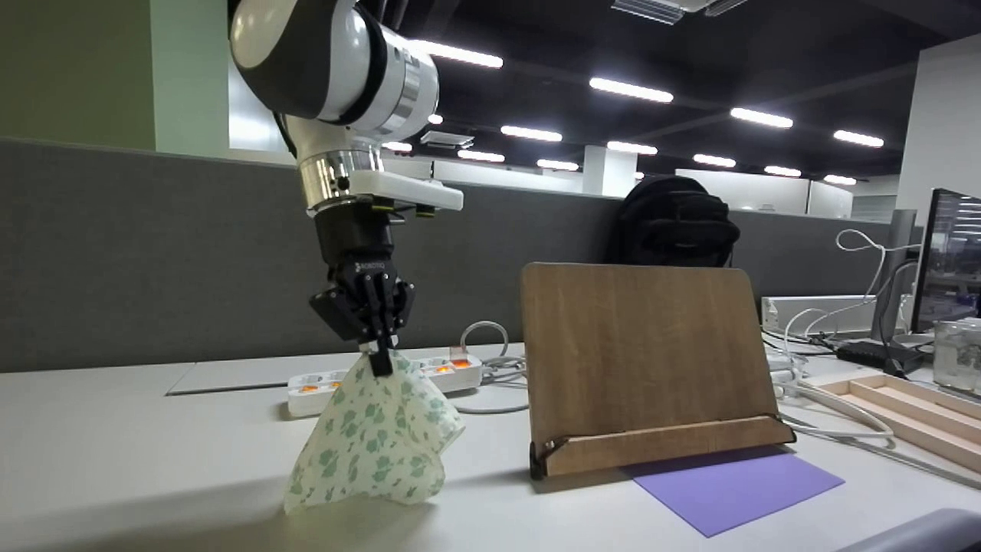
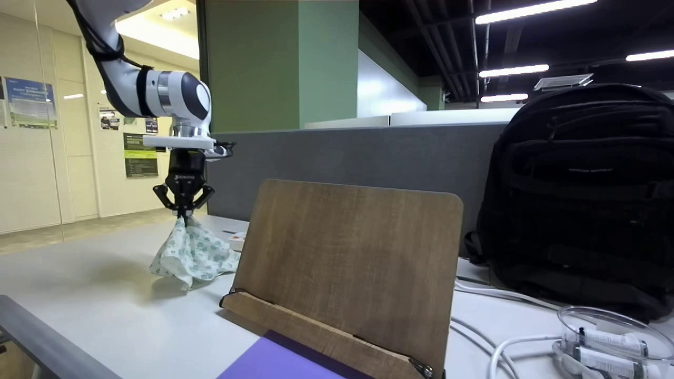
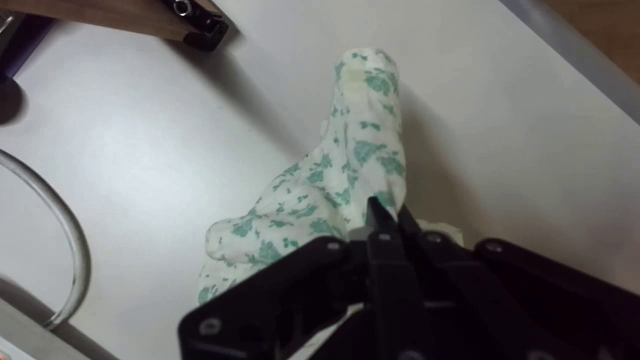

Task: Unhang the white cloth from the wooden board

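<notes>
Wrist view: the white cloth, green floral print, was pinched in the gripper, fingers pressed together on a gathered bit of it. One long fold pointed up the frame, axis near vertical there; a shorter one pointed left. The fingers covered the lower cloth, and the wooden board was cut off at upper left.

In an exterior view the cloth hung apart from the board, to picture left of it, over the table; long axis ran down from the fingertips, leaning slightly left, narrow at the grip, wide at the hem. One lower corner pointed down-left, a fold stuck out right. Could not tell if the hem touched the table. The power strip behind was partly covered.

In an exterior view the cloth spread up to the board's edge, overlap there hard to make out; one corner pointed down. The purple sheet ran off the bottom, the backpack off the right side. The arm was cut off at top in both exterior views.
</notes>
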Robot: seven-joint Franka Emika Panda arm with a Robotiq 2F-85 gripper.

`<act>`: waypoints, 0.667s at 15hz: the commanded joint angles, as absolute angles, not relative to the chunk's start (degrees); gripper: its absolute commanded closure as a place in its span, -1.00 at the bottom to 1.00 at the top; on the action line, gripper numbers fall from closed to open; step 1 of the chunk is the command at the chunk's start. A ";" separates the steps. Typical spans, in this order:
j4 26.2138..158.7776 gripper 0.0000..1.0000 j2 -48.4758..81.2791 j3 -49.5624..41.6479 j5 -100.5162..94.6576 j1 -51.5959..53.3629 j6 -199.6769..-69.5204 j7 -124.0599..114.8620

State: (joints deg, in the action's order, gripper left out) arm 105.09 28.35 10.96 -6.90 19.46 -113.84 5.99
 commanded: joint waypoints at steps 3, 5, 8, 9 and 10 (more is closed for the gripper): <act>102.21 0.04 30.98 12.20 -4.56 18.81 -100.70 5.03; 101.57 -0.24 31.09 11.38 -3.88 17.98 -96.93 4.41; 101.20 -0.64 29.80 9.97 -3.66 15.76 -96.20 4.04; 101.13 -0.79 29.18 9.51 -3.79 15.06 -96.96 3.67; 100.86 -0.91 28.89 9.22 -3.78 14.42 -97.31 3.55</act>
